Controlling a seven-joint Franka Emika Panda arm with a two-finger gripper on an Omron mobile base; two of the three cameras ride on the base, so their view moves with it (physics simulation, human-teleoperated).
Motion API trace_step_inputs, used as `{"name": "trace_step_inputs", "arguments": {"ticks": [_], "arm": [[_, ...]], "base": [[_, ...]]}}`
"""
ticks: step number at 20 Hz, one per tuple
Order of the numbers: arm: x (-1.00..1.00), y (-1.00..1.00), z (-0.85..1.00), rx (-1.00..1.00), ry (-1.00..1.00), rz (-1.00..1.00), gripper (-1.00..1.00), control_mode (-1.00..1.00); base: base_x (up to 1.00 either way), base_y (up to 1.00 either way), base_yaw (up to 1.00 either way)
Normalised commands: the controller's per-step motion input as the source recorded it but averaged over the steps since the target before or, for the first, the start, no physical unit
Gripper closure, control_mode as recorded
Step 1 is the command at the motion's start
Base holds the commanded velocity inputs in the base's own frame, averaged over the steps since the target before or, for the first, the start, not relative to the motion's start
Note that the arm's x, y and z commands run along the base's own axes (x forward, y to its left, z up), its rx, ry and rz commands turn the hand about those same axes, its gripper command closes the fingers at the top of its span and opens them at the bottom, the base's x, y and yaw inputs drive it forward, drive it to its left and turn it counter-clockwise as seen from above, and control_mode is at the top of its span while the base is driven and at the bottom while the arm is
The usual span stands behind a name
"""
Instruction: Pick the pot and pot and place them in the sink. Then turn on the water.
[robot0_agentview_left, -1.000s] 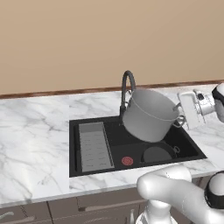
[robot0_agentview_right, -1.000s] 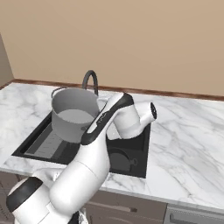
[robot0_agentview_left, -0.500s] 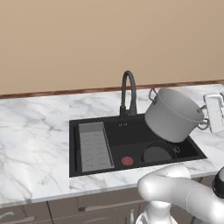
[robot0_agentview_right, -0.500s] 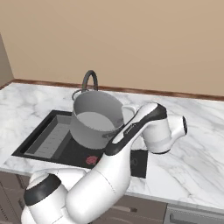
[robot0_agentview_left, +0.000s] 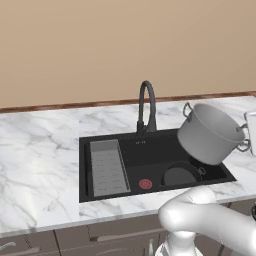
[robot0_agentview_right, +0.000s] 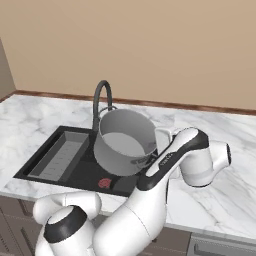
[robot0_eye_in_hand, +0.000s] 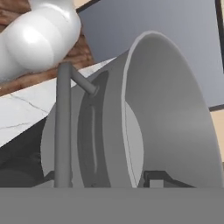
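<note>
The gripper, its jaws clamped across the rim of the grey stockpot, is holding it tilted above the sink's right edge for lowering, while the dark pot is lying inside the basin's front right corner.

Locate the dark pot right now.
The dark pot sits on the sink floor at the right end in the left base view, below the tilted grey stockpot, beside the red drain.

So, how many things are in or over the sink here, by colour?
Grey: 2, the stockpot held tilted over the sink's right end, and the ribbed tray.
Black: 2, the dark pot in the basin and the faucet.
Red: 1, the small round piece on the basin floor.
Total: 5
</note>
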Motion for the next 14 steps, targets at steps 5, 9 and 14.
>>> {"name": "trace_step_inputs", "arguments": {"ticks": [5,9,14], "arm": [[0.05,-0.04,-0.29,-0.04,0.0,-0.07,1.0,-1.0],[0.18,-0.02,-0.4,-0.1,0.0,-0.11,1.0,-1.0],[0.31,0.0,-0.45,-0.11,0.0,-0.13,1.0,-1.0]], "base": [[0.0,0.0,0.0],[0.0,0.0,0.0],[0.0,0.0,0.0]]}}
